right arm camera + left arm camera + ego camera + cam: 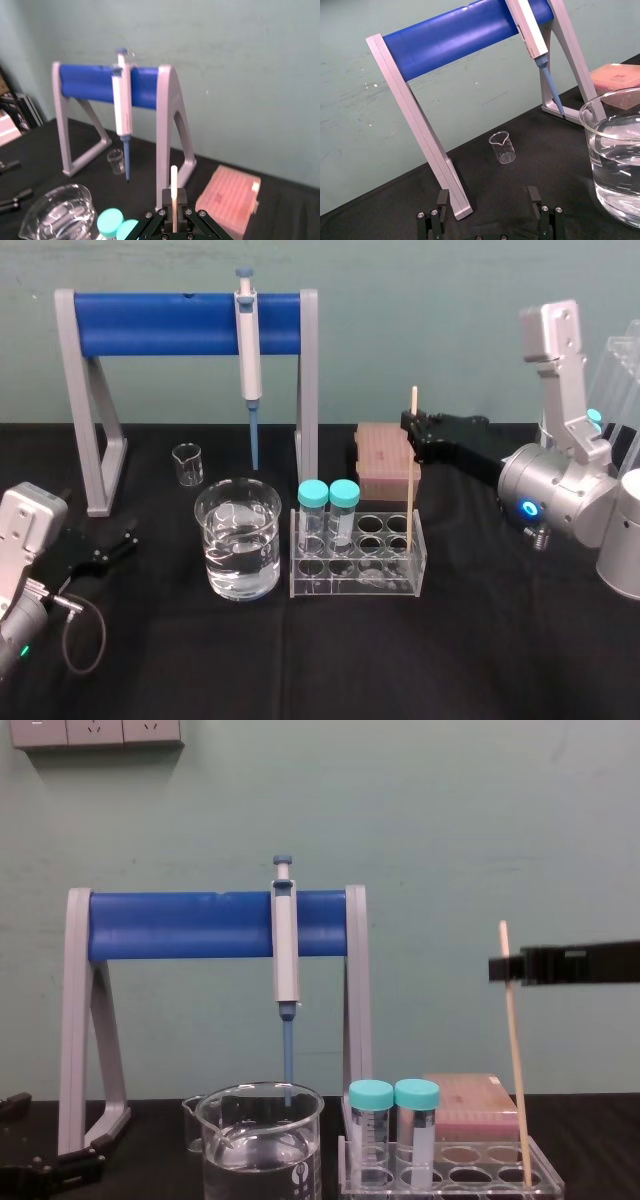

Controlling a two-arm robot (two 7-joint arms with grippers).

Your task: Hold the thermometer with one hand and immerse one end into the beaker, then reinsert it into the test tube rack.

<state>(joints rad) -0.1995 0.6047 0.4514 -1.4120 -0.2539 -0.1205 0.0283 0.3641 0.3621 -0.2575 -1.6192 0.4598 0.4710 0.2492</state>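
Note:
The thermometer (412, 480) is a thin tan stick standing nearly upright, its lower end in a right-hand hole of the clear test tube rack (350, 586). My right gripper (410, 423) reaches in from the right and is shut on the stick near its top; the right wrist view has the thermometer (173, 185) pinched between the black jaws. From the chest, the thermometer (514, 1060) rises well above the rack (450, 1182). The beaker (240, 540), holding water, stands just left of the rack. My left gripper (128, 537) rests open at the table's near left, its fingers (442, 200) spread.
A blue-and-grey stand (180, 322) at the back carries a pipette (248, 350). A small glass beaker (187, 463) sits under it. Two teal-capped tubes (313, 495) fill the rack's left holes. A pinkish tip box (385, 455) lies behind the rack.

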